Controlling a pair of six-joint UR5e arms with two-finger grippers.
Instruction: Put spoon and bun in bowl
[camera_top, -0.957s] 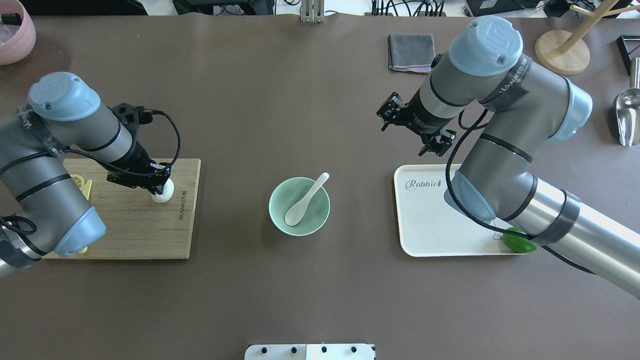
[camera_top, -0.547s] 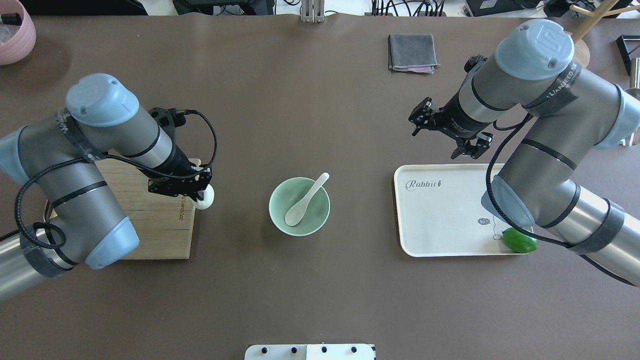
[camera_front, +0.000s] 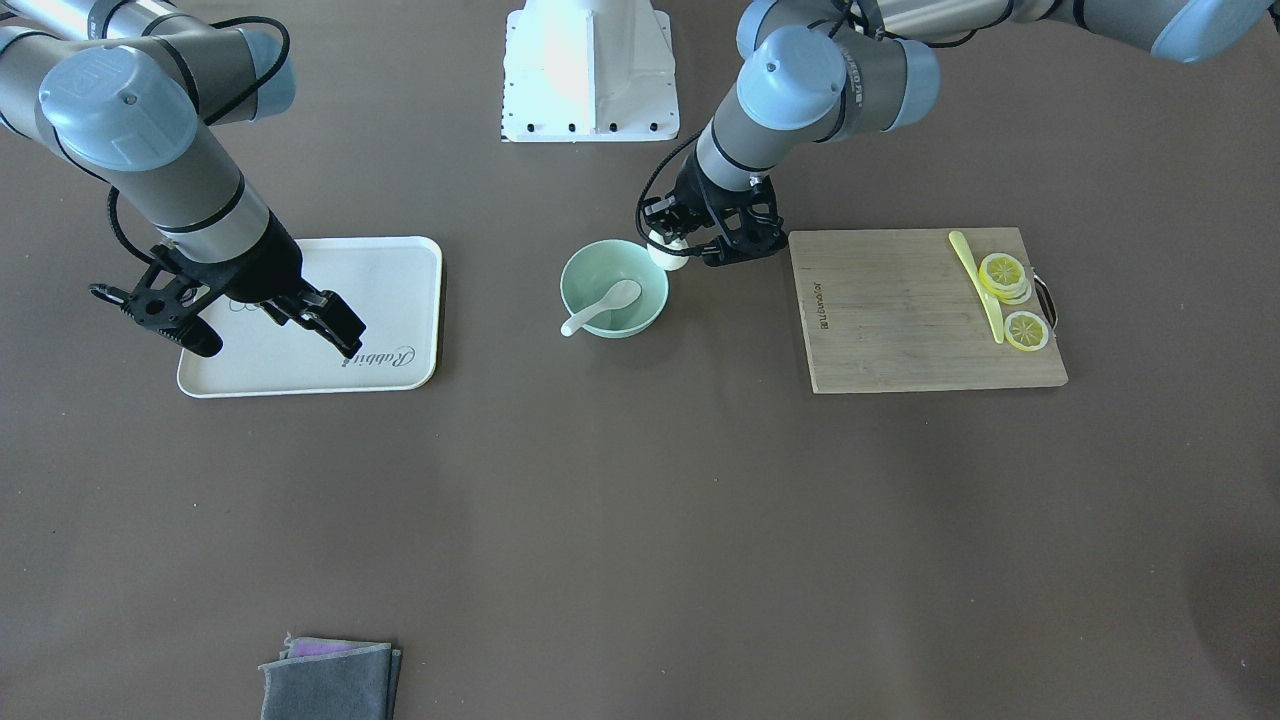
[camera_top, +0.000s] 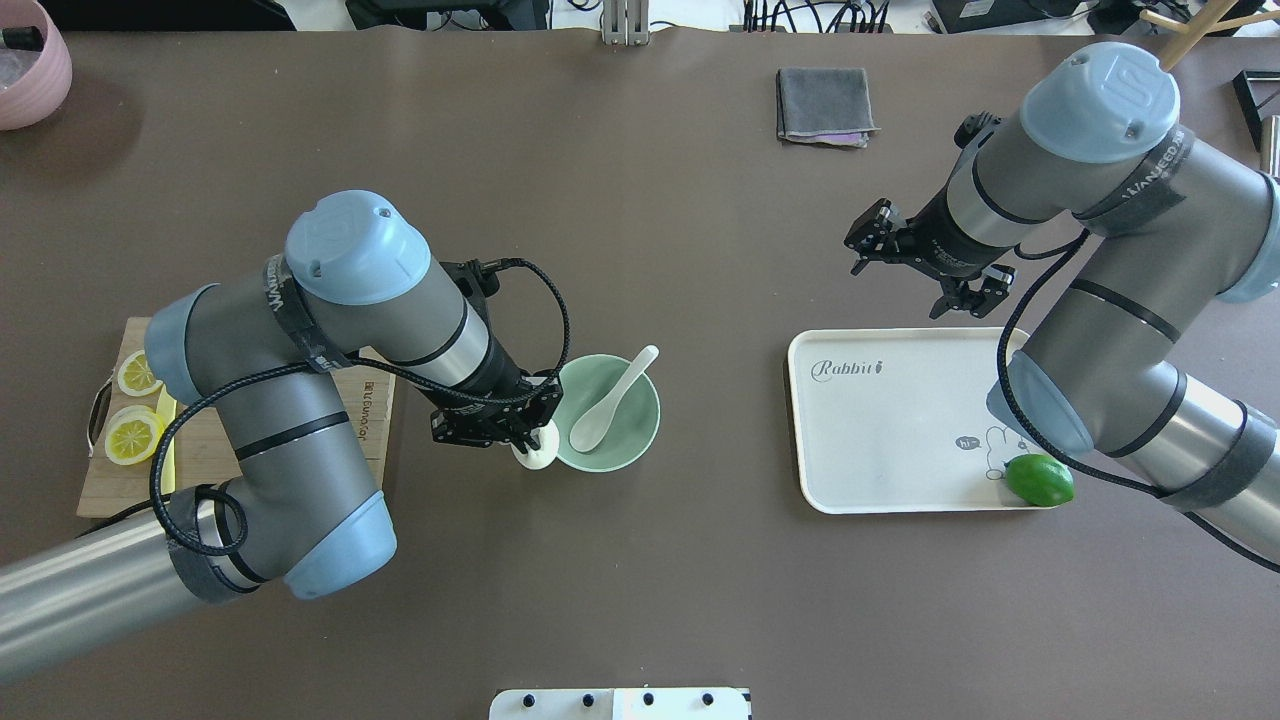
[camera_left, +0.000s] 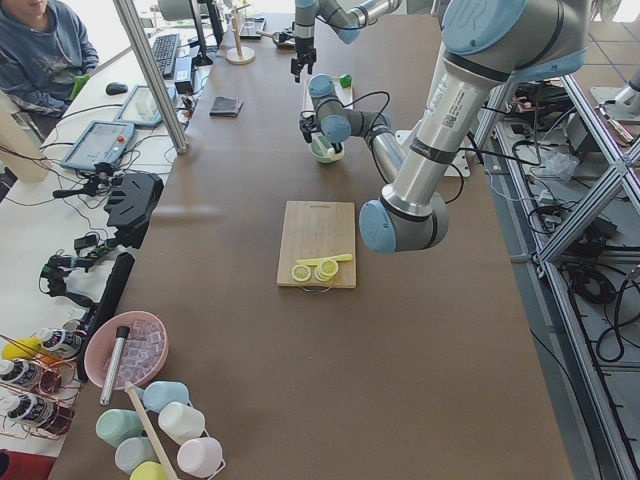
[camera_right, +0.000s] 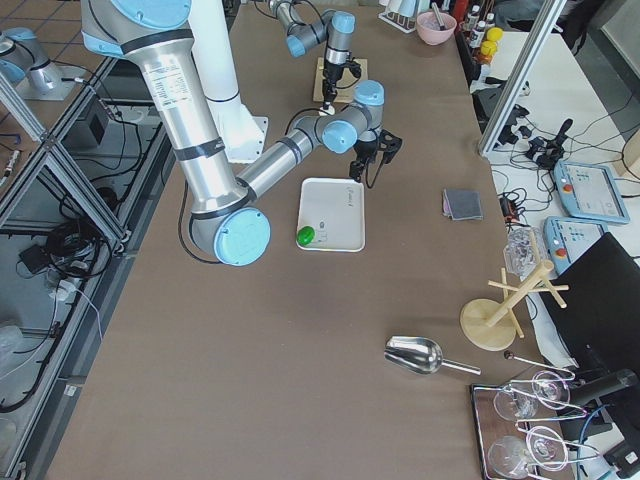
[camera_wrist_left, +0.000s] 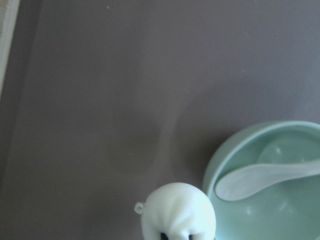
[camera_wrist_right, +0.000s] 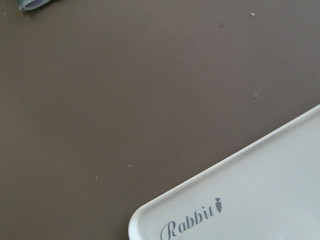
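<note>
bun reached bowl, perhaps touching — spoon inside

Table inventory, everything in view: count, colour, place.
bowl: 1, mint green, table centre
spoon: 1, white, in the bowl
bun: 1, white, held beside the bowl's rim, not yet inside
cutting board: 1, wood, robot's left side
lemon slices: at least 2, yellow, board's outer end
knife: 1, pale yellow, beside the slices
tray: 1, white, robot's right side
lime: 1, green, tray's near corner
cloth: 1, grey, far side
pink bowl: 1, far left corner
left gripper: shut on bun
right gripper: open, empty, above tray's far edge
</note>
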